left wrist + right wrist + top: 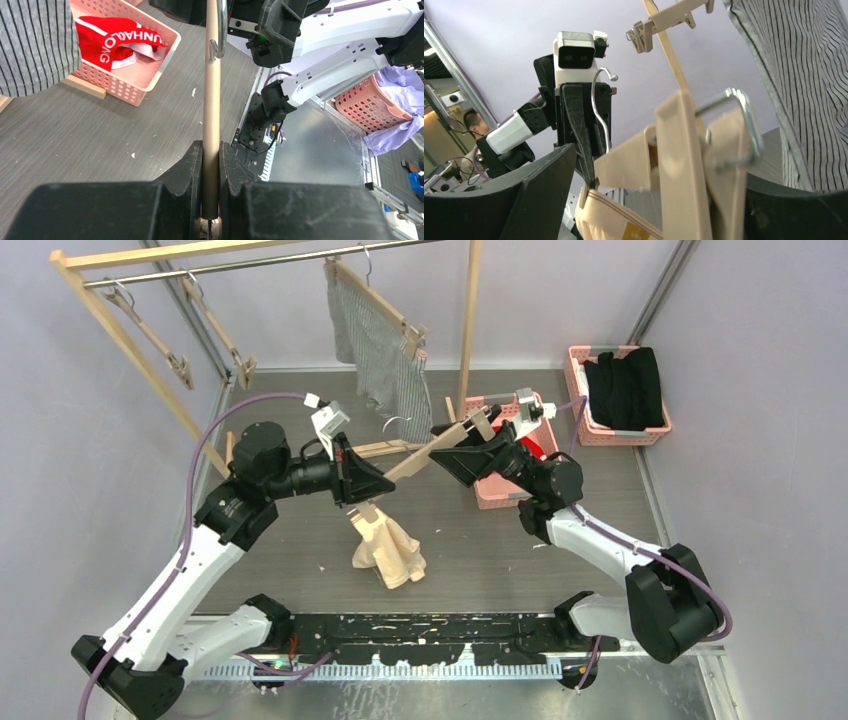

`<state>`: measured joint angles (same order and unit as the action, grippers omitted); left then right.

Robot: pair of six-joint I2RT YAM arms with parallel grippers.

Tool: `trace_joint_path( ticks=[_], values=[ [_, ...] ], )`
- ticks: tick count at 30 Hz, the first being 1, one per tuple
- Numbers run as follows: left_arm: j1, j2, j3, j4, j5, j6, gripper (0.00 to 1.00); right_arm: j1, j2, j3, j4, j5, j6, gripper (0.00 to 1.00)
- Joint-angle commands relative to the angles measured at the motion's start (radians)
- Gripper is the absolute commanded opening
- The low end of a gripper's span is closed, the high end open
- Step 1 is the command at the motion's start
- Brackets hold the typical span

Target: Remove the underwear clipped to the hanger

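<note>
My left gripper (pixel 366 486) (pixel 211 150) is shut on the bar of a wooden clip hanger (pixel 432 447) (pixel 212 85) and holds it slanted above the table. The cream-beige underwear (pixel 390 552) (pixel 604 220) hangs bunched from the hanger's lower clip by my left gripper. My right gripper (pixel 452 447) (pixel 669 172) is open, its jaws wide around the hanger's other clip (pixel 689 165). The pinstriped underwear (pixel 385 350) (pixel 35 45) (pixel 804 75) hangs clipped to a hanger on the rail. The red underwear (pixel 112 40) (pixel 541 447) lies in a pink basket (pixel 150 85).
A wooden rack (pixel 130 350) with a metal rail holds two bare clip hangers (pixel 150 340) at back left. Its right post (pixel 468 320) stands behind the grippers. A second pink basket (pixel 660 425) with the black garment (pixel 625 390) sits at back right.
</note>
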<state>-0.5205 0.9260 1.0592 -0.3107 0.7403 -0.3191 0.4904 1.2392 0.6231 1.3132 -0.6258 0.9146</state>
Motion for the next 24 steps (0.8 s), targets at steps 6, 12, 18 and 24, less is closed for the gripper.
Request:
trace_joint_path(
  ticks=[6,12,18,24],
  values=[
    [-0.071,0.004,-0.006,0.187,-0.126,-0.029,0.02,0.031,0.033,0.083,0.035,0.057,-0.028,0.29],
    [-0.075,-0.02,-0.037,0.254,-0.18,-0.057,0.02,0.034,0.012,0.071,0.001,0.062,-0.055,0.79],
    [-0.084,-0.012,-0.045,0.275,-0.173,-0.073,0.02,0.04,0.007,0.079,-0.015,0.064,-0.075,0.68],
    [-0.095,-0.005,-0.047,0.275,-0.166,-0.079,0.02,0.043,-0.01,0.086,-0.03,0.089,-0.1,0.13]
  ],
)
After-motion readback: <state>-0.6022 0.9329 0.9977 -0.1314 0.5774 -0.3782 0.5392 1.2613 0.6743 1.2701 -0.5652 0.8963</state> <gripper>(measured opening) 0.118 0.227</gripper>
